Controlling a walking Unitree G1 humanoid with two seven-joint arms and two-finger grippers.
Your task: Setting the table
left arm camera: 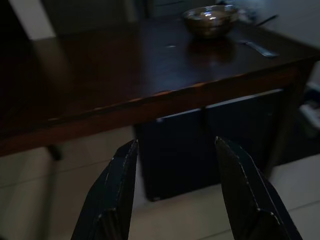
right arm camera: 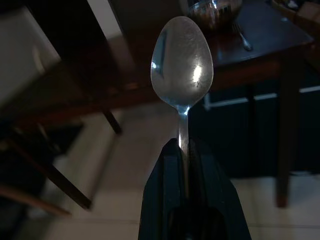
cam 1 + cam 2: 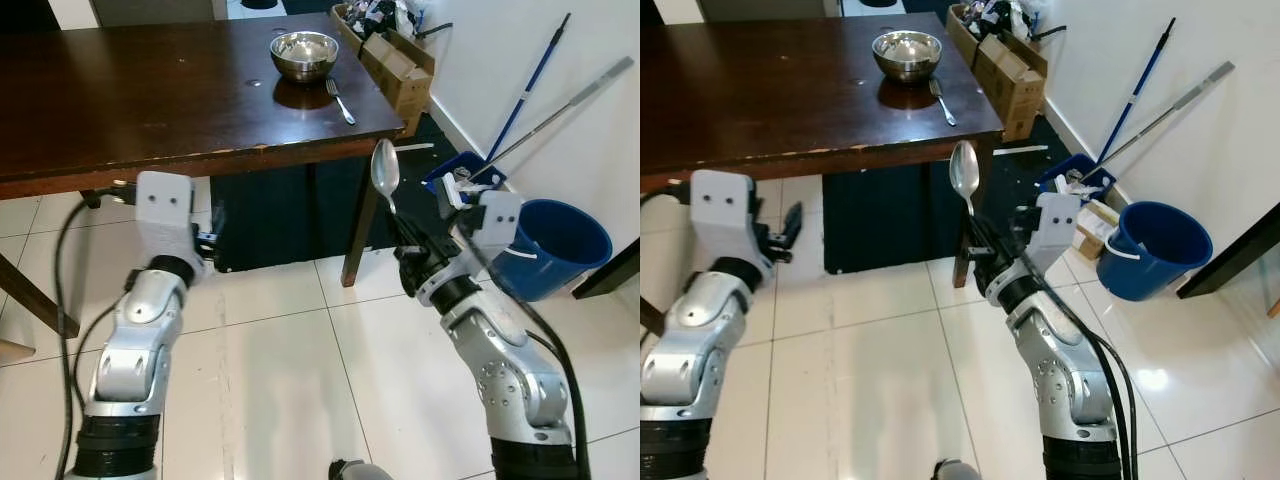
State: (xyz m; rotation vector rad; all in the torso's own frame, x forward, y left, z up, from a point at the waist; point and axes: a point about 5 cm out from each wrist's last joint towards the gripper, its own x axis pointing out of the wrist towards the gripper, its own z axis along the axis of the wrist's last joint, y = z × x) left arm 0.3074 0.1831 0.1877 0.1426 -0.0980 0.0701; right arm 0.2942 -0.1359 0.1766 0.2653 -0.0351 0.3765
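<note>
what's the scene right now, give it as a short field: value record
setting: dark wooden table on a tiled floor, robot standing short of it
on table: steel bowl near the far right corner, fork lying just right of it
right gripper: shut on the spoon, bowl end pointing forward, held above table-edge height off the table's right corner
left gripper: open, holding nothing, aimed at the table's front edge
beside table: blue bucket, cardboard boxes and mop handles by the wall
</note>
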